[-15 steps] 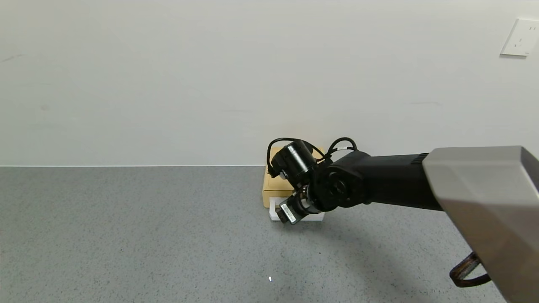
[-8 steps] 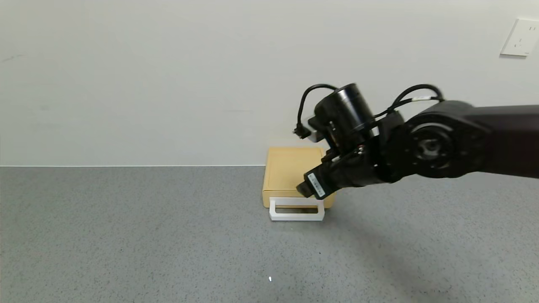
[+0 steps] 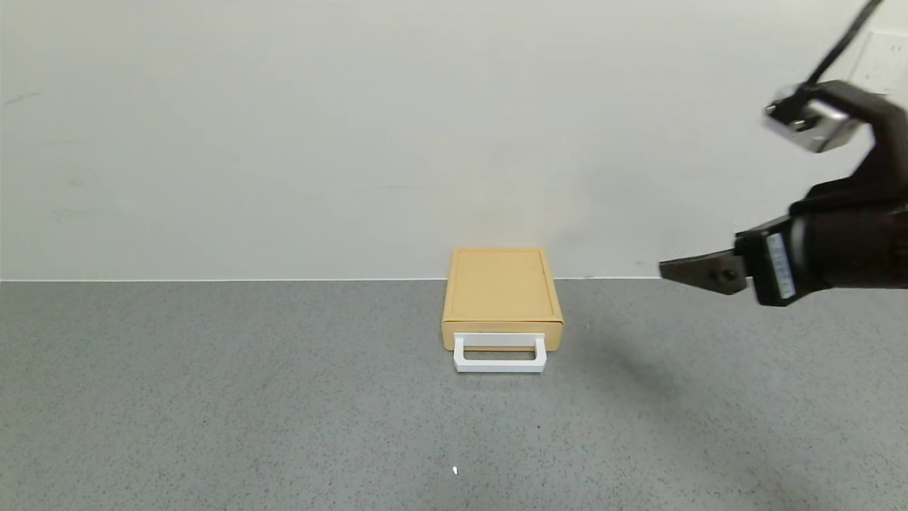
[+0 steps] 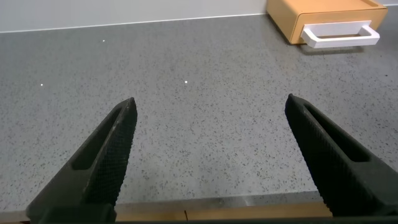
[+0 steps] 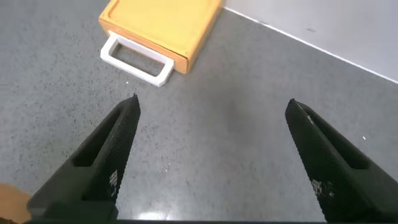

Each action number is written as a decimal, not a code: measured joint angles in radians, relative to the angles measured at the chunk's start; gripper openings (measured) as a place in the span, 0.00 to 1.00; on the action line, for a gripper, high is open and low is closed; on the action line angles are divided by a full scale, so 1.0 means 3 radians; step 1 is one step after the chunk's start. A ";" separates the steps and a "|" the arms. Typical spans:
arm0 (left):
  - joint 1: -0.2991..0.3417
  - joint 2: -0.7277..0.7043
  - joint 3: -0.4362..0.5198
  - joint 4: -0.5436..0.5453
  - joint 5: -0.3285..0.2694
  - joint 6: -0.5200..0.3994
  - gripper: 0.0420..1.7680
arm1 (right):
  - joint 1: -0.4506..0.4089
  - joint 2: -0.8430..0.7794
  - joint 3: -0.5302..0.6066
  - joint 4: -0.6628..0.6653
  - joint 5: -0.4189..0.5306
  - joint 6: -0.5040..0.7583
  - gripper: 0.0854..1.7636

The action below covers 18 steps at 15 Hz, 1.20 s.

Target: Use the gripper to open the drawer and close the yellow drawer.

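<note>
The yellow drawer (image 3: 501, 287) sits pushed into its flat casing against the back wall, with its white loop handle (image 3: 500, 365) facing me. My right gripper (image 3: 667, 270) hangs in the air well to the right of the drawer, open and empty, touching nothing. In the right wrist view the open gripper (image 5: 212, 101) looks down on the grey table, with the drawer (image 5: 163, 22) and its handle (image 5: 137, 64) farther off. My left gripper (image 4: 211, 99) is open and empty well above the table's near side, far from the drawer (image 4: 323, 12).
A grey speckled table (image 3: 248, 397) runs back to a white wall (image 3: 284, 142). A white wall socket (image 3: 883, 60) is at the upper right, partly behind the right arm. The table's wooden front edge (image 4: 217, 211) shows in the left wrist view.
My right gripper has lifted off the drawer's handle and swung up and far to the right. The drawer stays shut in its casing and has not shifted.
</note>
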 joint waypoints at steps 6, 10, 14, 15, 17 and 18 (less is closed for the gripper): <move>0.0000 0.0000 0.0000 0.0001 0.0000 -0.0001 0.97 | -0.0591 -0.1491 0.0760 -0.0011 0.0286 0.0016 0.97; 0.0003 0.0000 0.0000 0.0000 0.0000 -0.0001 0.97 | -0.0907 -0.2436 0.1270 0.0015 0.0305 0.0011 0.97; 0.0000 0.0000 0.0000 0.0001 0.0000 -0.0001 0.97 | -0.1227 -0.3160 0.1673 0.0024 0.0257 0.0016 0.97; 0.0000 0.0000 0.0000 0.0000 0.0000 0.0000 0.97 | -0.1257 -0.3294 0.1762 0.0027 0.0252 0.0013 0.97; 0.0000 0.0000 0.0000 0.0000 0.0000 -0.0001 0.97 | -0.1309 -0.3593 0.1967 0.0027 0.0221 0.0011 0.97; 0.0000 0.0000 0.0000 0.0001 0.0000 -0.0002 0.97 | -0.1333 -0.3671 0.2040 0.0021 0.0203 0.0011 0.97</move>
